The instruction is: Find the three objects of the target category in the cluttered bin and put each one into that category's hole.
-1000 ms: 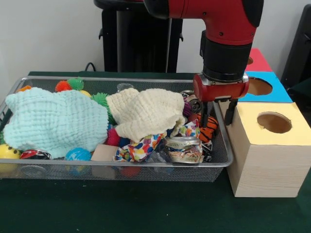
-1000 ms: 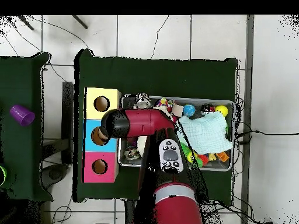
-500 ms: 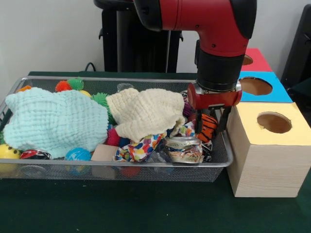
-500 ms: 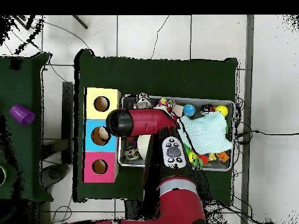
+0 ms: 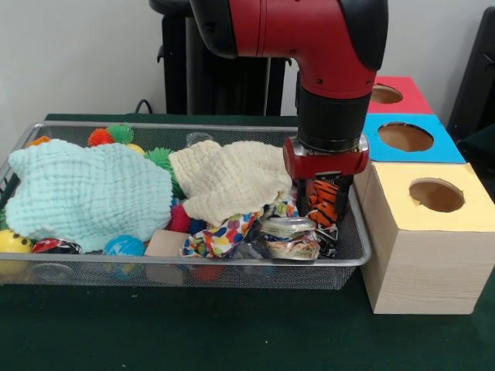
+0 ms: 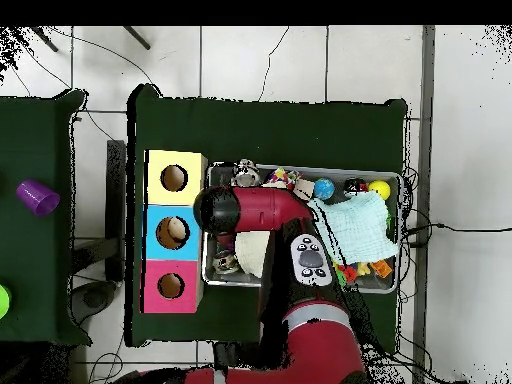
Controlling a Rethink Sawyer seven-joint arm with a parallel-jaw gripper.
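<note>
The tiger-striped toy sits at the right end of the wire bin, past the mint cloth and the cream cloth, just above a crumpled can. The gripper is down over it, fingers straddling the toy; whether they've clenched, I cannot tell. This looks like the pick step. Next: a firm squeeze, straight lift, then across to a hole in the boxes.

The pincer hides part of the striped toy; grip unclear
</note>
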